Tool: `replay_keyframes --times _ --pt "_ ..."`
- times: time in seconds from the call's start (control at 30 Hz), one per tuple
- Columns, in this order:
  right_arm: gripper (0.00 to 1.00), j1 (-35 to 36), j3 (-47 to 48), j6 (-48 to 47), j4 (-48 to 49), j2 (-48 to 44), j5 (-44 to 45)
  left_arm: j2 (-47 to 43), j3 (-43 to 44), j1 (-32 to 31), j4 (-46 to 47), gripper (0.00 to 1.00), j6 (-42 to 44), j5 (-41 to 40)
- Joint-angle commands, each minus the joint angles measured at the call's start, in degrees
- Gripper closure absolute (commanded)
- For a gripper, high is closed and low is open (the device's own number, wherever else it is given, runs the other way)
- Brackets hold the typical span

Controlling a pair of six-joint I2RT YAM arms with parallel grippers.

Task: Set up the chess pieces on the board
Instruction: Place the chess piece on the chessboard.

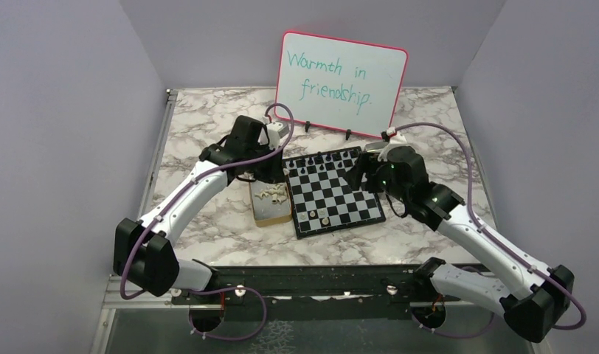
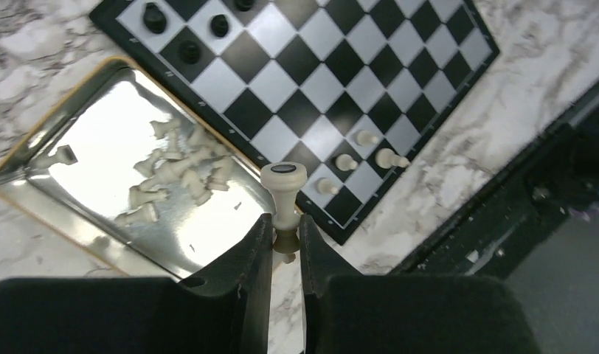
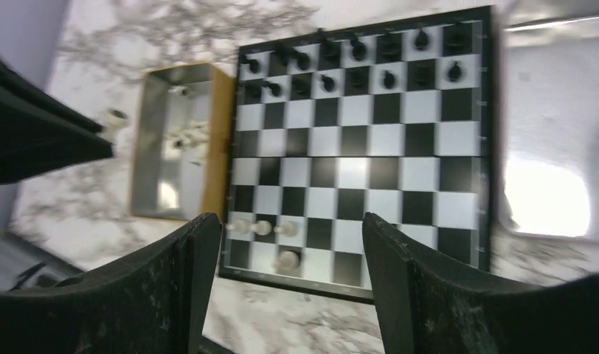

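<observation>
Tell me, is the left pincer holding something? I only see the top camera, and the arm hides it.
Observer: Yes. The left pincer is shut on a tiny pale cream chess piece.
Operator: Are any cream ones on the board yet?
Observer: Four small cream chessmen stand near one corner of the black-and-white chequered chessboard.
Operator: And the right pincer?
Observer: The right pincer is open, with nothing between its fingers.

On marbled surface (image 1: 208,236): chequered board (image 1: 333,199), tin tray (image 1: 273,214) just beside its left edge, lettered whiteboard (image 1: 341,74) propped behind.
</observation>
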Motion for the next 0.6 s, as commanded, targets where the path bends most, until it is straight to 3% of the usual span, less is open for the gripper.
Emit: replay_keyframes --times 0.0,0.17,0.57 --pt "0.29 0.5 1.8 5.3 14.3 5.2 -19.0 -1.4 0.0 0.0 -1.3 0.85 3.2 16.6" --pt "0.40 0.5 4.7 9.1 16.3 12.0 -23.0 -1.6 -1.2 -0.1 -1.2 0.85 4.4 22.1" --pt "0.39 0.6 5.0 10.7 21.3 19.8 -35.6 0.8 -1.2 -2.1 -0.4 0.85 4.9 27.3"
